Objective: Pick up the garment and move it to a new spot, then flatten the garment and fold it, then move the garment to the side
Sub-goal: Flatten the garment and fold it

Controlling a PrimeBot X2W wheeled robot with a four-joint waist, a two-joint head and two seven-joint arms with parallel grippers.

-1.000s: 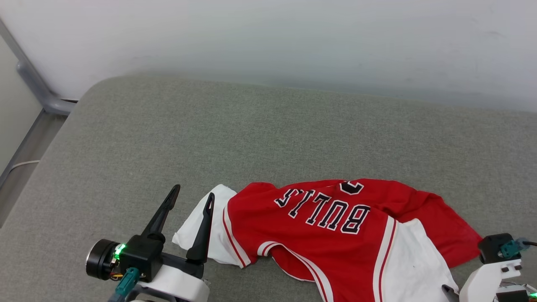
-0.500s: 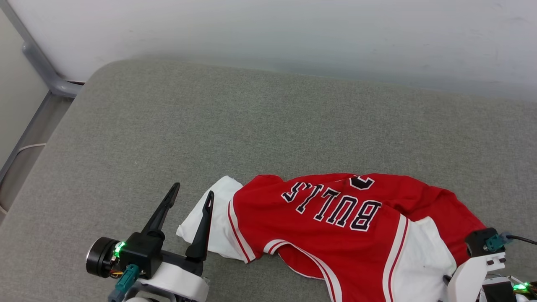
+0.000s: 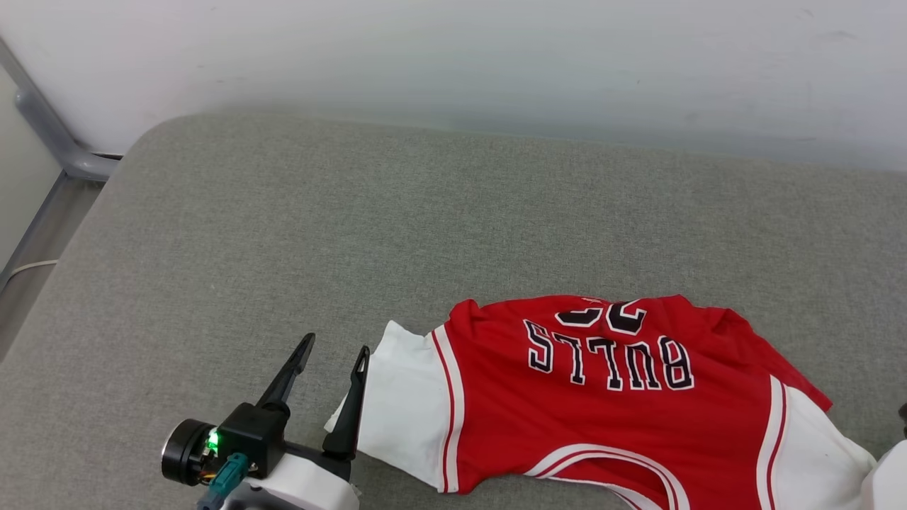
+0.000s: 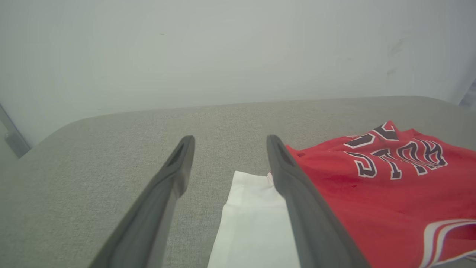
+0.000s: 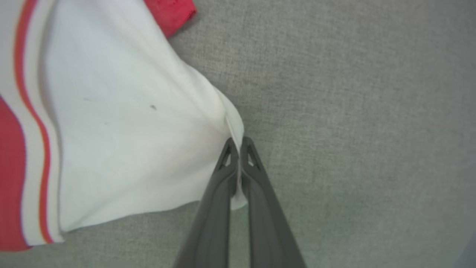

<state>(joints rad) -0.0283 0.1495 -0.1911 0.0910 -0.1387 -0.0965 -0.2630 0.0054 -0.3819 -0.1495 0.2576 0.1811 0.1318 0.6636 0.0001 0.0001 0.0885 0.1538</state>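
The garment (image 3: 595, 404), a red jersey with white sleeves and black lettering, lies lettering-up on the grey cushion, at the lower right of the head view. My left gripper (image 3: 334, 347) stands open beside its left white sleeve (image 3: 404, 411). In the left wrist view, that sleeve (image 4: 253, 223) lies under the open gripper (image 4: 228, 149), untouched, with the red body (image 4: 372, 186) to the right. My right gripper (image 5: 238, 143) is shut on the edge of the other white sleeve (image 5: 130, 141), which is drawn taut toward the fingers. My pale right forearm (image 3: 886, 482) shows at the bottom right corner.
The grey cushioned surface (image 3: 283, 212) reaches back to a white wall (image 3: 453, 57). Its rounded left edge drops to a floor with a grey pipe (image 3: 42, 134) and a pale cable (image 3: 21, 269). Bare cushion lies behind and left of the jersey.
My right gripper has shut on the right white sleeve and pulled it rightward, spreading the jersey flatter and shifting it right. The left gripper has stayed open. The head camera shifted a little.
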